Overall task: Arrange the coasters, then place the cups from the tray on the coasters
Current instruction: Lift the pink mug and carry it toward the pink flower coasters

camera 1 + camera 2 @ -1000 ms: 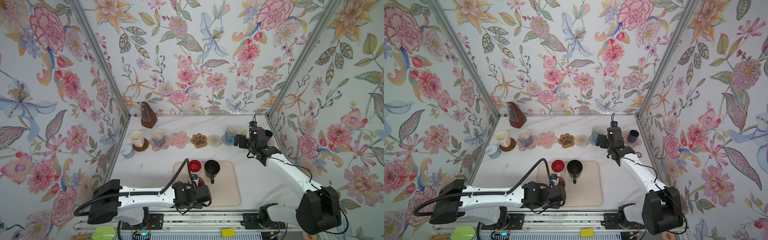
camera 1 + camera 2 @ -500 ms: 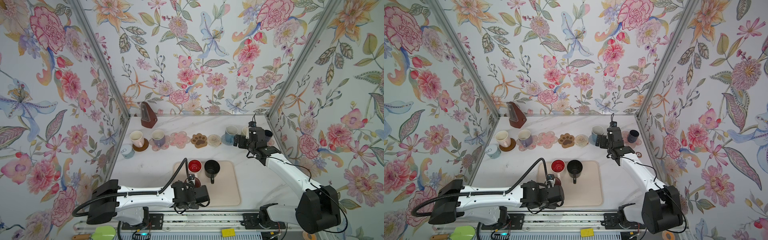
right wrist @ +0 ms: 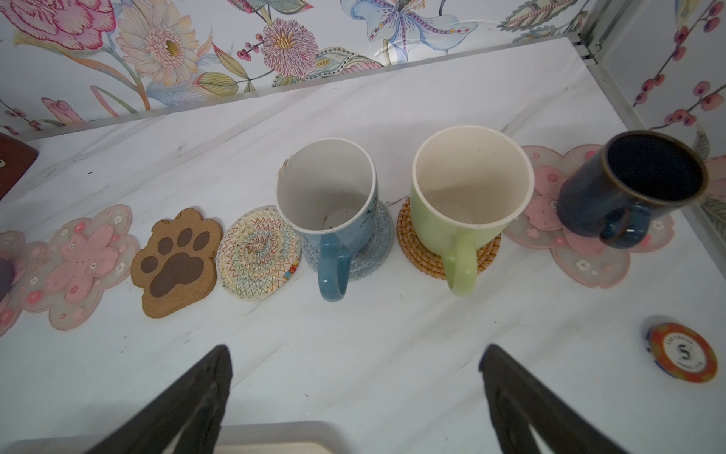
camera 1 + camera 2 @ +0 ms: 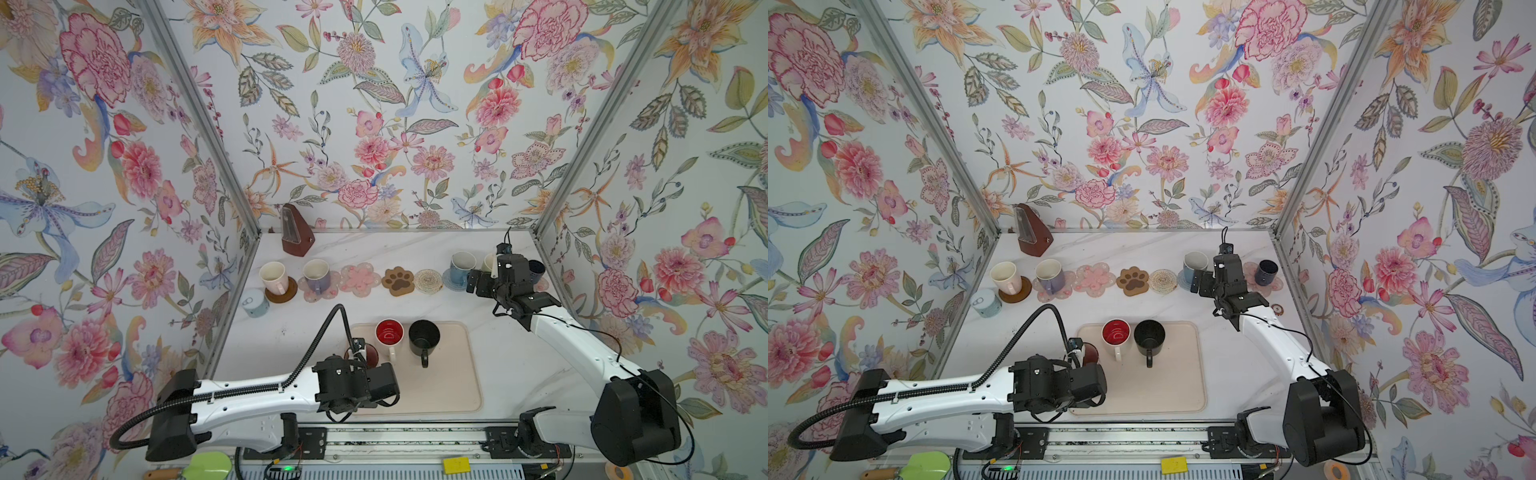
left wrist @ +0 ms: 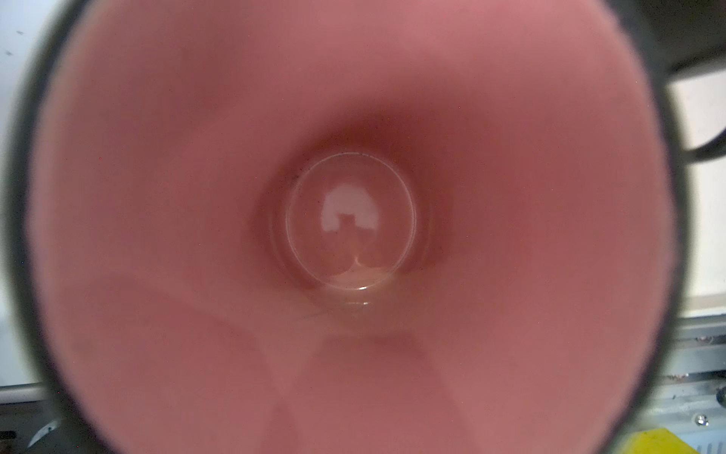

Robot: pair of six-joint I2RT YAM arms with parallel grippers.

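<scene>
At near-left corner of the tray (image 4: 457,390), L gripper (image 4: 367,366) is pinched almost shut on handle of the pink-lined cup (image 4: 371,354) — I'd lift straight up, keep level, clear the red-inside cup (image 4: 389,332) beside it, then centre on the bare pink flower coaster (image 4: 360,279); R gripper (image 3: 355,353) wide open, empty.

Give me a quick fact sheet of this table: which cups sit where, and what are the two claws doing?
Cups on coasters: cream-pink cup, lavender cup, blue cup, light green cup, navy cup
Bare coasters: pink flower, paw print, cream woven
On the tray: red-inside cup, black cup
Left gripper: shut on pink cup, at the tray's left edge
Right gripper: open, empty, near the blue cup
</scene>
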